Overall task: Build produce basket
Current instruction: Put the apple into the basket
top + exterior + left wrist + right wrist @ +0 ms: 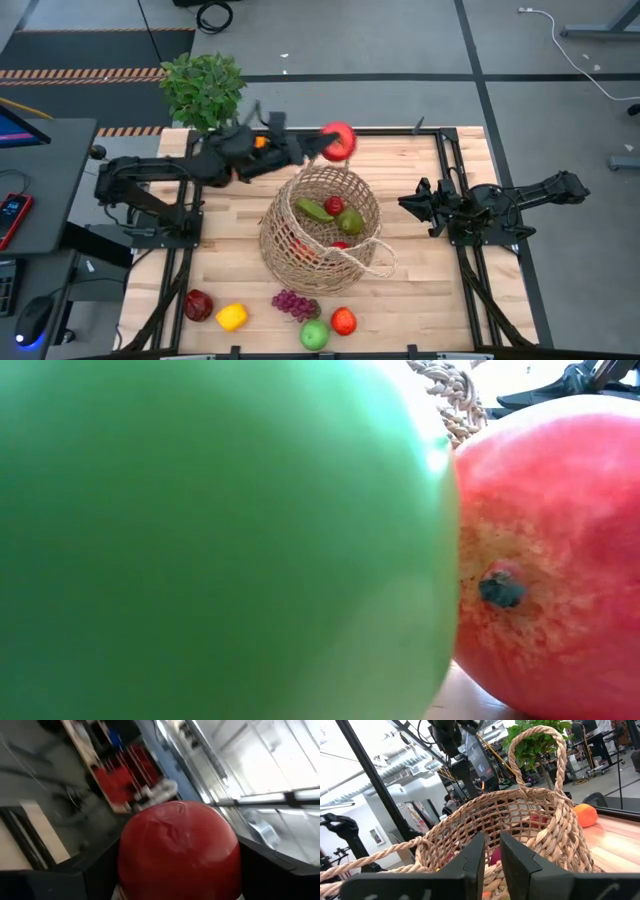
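So my left pincer (325, 146) grips a red apple (339, 141) above the basket (322, 226) rim, several pieces already below it inside, more (231, 317) on the counter (420, 300) beyond; my right pincer (408, 203) waits slightly open.

The basket (322, 232) is rough, open-weave tan wicker with twisted rope-like handles, standing on a pale, smooth butcher-block wooden table (420, 300), while the red apple (339, 141) held by the left gripper (318, 146) looks smooth, glossy plastic, and both dark arms look matt.
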